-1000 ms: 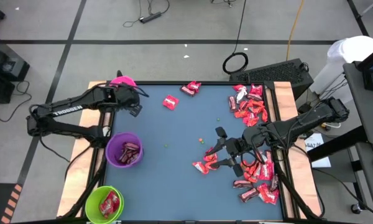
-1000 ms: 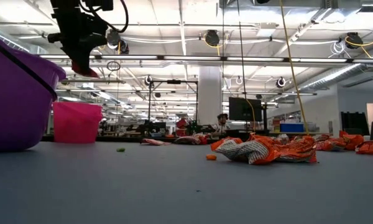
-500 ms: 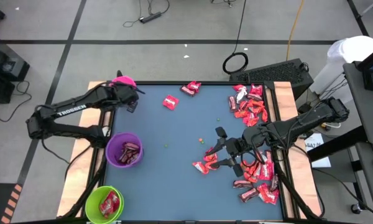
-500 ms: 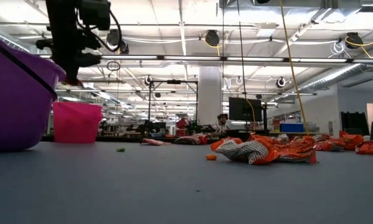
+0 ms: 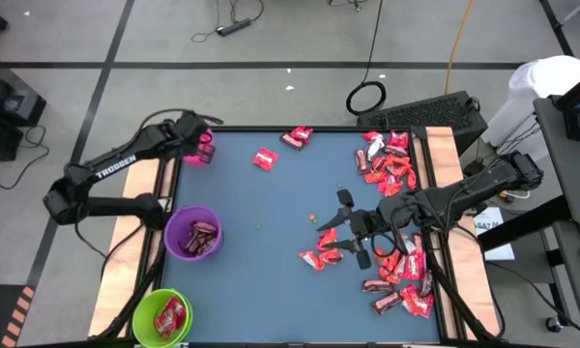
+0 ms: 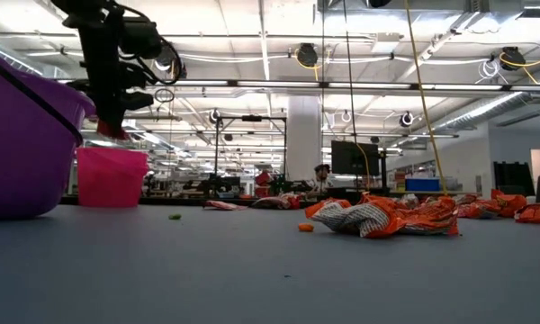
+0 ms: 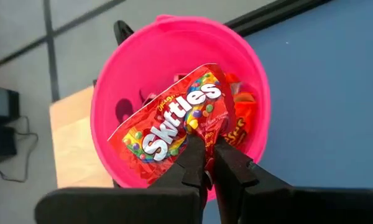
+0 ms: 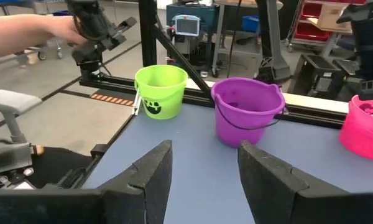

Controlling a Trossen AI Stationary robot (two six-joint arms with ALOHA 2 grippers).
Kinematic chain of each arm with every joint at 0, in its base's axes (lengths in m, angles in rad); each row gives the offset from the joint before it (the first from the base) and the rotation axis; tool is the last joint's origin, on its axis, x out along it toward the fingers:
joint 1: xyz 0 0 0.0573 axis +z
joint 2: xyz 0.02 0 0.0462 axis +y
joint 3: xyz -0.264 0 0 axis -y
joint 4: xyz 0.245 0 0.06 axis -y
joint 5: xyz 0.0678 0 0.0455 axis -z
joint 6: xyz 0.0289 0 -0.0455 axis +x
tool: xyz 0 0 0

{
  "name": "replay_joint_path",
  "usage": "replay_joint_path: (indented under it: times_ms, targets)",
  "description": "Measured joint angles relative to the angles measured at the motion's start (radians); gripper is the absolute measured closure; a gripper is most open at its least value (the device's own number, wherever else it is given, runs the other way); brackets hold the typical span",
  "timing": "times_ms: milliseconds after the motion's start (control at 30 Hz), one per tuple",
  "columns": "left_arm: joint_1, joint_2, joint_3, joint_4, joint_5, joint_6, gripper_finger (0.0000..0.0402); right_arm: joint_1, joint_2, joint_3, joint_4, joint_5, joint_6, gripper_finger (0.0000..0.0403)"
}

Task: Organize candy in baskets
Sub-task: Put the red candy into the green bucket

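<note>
At the far left corner of the blue table point(image 5: 271, 242) stands the pink basket point(image 7: 180, 99), and the left gripper point(image 7: 206, 163) hangs right over it, its fingers pinched narrow on the edge of a red Skittles packet point(image 7: 174, 121) that hangs into the basket's mouth, above other pieces already lying inside. From the low view the same gripper point(image 6: 111, 121) shows above the pink basket point(image 6: 112, 177), a bit of red at its tip. Nearer than the pink basket along the table's left edge sits the purple basket point(image 5: 192, 233) with a few dark and red pieces in it, and nearer again the lime green basket point(image 5: 161, 316) holding red ones. To the right of the pink basket, along the far edge, lie three candy pieces point(image 5: 264, 159), a red one alone and a dark one touching another red one. Farther right, past mid-table, the right gripper point(image 5: 340, 224) is just at the left fringe of the big candy pile point(image 5: 398, 266), which runs along the table's right edge; its fingers point(image 8: 150, 171) stand apart with nothing between them. A few tiny orange and green specks point(image 5: 312, 217) lie just left of that gripper.
</note>
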Motion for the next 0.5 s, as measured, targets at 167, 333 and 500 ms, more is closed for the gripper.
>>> replay_joint_path:
  times_ms: [167, 333, 500]
  targets:
    - [0.099, 0.026, 0.0, -0.002, 0.121, 0.041, 0.0382, -0.002, 0.001, 0.0, 0.0, -0.003, 0.0, 0.0232]
    - [0.169, 0.049, 0.0, -0.017, 0.255, 0.078, 0.0382, -0.002, 0.026, 0.0, -0.001, -0.004, -0.018, 0.0232]
    - [0.199, 0.051, 0.0, 0.003, 0.315, 0.101, 0.0382, -0.002, 0.065, 0.0, 0.005, -0.004, -0.05, 0.0232]
